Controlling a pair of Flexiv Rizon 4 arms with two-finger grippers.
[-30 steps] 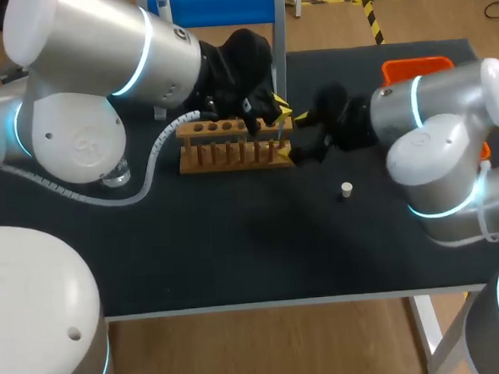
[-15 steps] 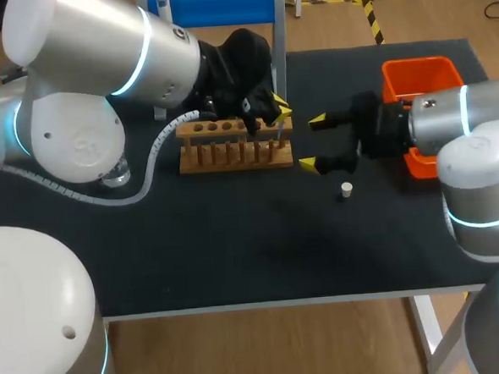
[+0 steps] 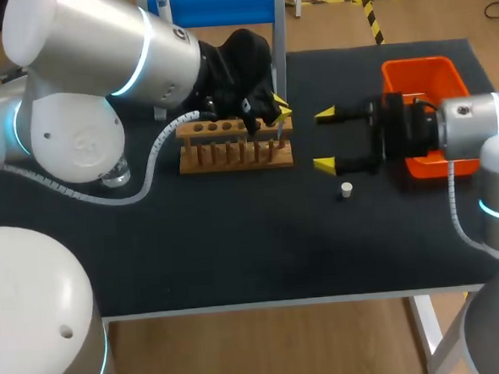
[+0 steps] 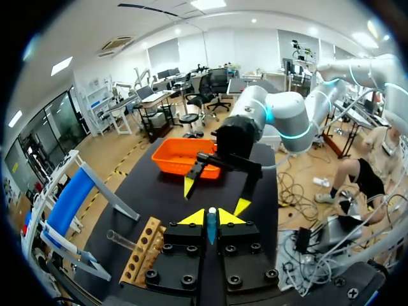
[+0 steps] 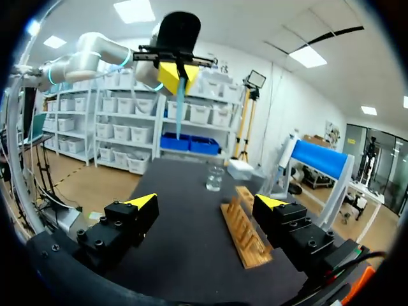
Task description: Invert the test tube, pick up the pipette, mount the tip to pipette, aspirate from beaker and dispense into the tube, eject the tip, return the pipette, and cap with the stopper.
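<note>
**Where Each Thing Stands on the Table**

The rack (image 3: 234, 145) stands toward the far side of the table (image 3: 237, 255), near the middle, with its length running left to right. Above the rack's right end is the left gripper (image 3: 276, 114). The pipette tip (image 4: 211, 228) is between its fingers, touched from both sides and pointing down. Just right of the rack, apart from it, is the right gripper (image 3: 324, 138), with its fingers spread and nothing between them. The stopper (image 3: 345, 190) stands in front of this gripper, closer to the near edge. The bin (image 3: 411, 65) sits at the far right corner, behind the right arm. The beaker (image 5: 215, 178) stands beyond the rack's left end.
</note>
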